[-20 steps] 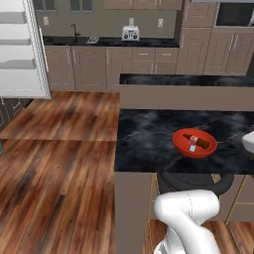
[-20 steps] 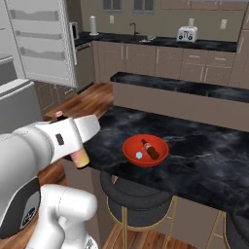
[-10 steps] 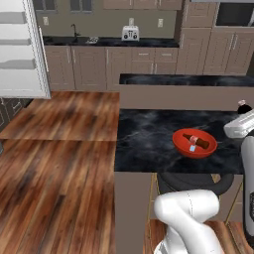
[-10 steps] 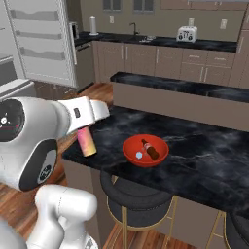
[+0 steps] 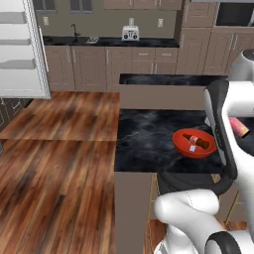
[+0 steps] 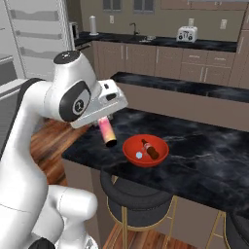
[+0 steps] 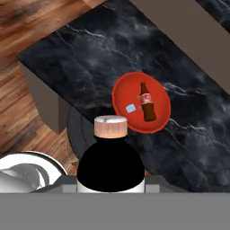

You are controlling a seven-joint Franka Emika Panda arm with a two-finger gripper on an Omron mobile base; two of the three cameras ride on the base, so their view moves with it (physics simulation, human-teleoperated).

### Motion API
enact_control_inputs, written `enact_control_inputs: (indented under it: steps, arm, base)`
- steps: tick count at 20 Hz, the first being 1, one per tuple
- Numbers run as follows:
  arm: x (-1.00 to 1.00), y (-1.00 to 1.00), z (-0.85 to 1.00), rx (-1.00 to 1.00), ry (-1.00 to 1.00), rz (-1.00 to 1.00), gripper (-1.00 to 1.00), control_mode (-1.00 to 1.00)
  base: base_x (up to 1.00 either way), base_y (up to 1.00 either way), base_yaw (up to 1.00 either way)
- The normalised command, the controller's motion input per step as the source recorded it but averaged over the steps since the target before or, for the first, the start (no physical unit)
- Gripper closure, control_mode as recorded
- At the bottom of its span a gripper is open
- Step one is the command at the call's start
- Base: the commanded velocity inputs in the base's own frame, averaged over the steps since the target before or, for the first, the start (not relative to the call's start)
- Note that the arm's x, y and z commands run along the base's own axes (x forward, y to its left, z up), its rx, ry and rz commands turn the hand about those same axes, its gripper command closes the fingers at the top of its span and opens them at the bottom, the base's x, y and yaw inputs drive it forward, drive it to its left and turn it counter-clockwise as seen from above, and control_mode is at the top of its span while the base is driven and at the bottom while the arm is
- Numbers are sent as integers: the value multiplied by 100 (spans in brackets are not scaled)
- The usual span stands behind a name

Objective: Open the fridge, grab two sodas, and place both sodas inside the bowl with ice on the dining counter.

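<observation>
The end effector [image 6: 106, 127] grips the pink soda bottle with a pinkish-copper cap [image 6: 107, 133], holding it above the black marbled bench [image 6: 194, 155], just left of the shallow red-orange bowl [image 6: 131, 156]. The dark brown cola bottle with a red label [image 7: 146, 103] lies inside that bowl beside a small pale ice cube [image 7: 130, 108].

Even flat rendered light, faint shadows, no glare, slightly soft detail
</observation>
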Motion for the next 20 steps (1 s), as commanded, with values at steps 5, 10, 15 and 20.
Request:
enact_control_inputs:
  steps: [5, 10, 15, 20]
  arm:
    - [81, -20, -86, -5, 32, 4, 100, -100]
    - [44, -22, -63, 1, 5, 1, 100, -100]
    - [47, -10, -51, 0, 14, 0, 100, -100]
    - [45, -12, -51, 1, 8, 4, 100, -100]
  base:
    - [0, 0, 0]
    - [0, 0, 0]
    - [0, 0, 0]
    - [0, 0, 0]
